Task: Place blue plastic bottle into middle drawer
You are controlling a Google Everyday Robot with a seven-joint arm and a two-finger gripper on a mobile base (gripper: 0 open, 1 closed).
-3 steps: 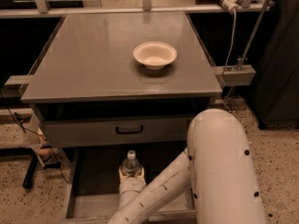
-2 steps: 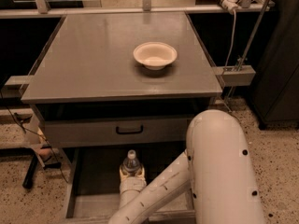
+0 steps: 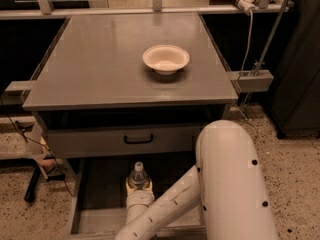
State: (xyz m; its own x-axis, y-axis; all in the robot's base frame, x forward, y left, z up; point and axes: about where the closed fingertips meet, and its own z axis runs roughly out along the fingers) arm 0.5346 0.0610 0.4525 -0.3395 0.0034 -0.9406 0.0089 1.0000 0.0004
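The blue plastic bottle (image 3: 138,175) stands upright inside the open middle drawer (image 3: 97,219); only its white cap and clear shoulders show above my gripper. My gripper (image 3: 138,190) reaches down into the drawer from the lower right and sits around the bottle's body, at the end of the white arm (image 3: 225,184). The bottle's lower part and label are hidden behind the gripper.
A shallow cream bowl (image 3: 166,59) sits on the grey cabinet top (image 3: 100,69). Above the open drawer is a shut drawer front with a small black handle (image 3: 138,139). A grey ledge (image 3: 250,80) and cables stand at the right; speckled floor surrounds the cabinet.
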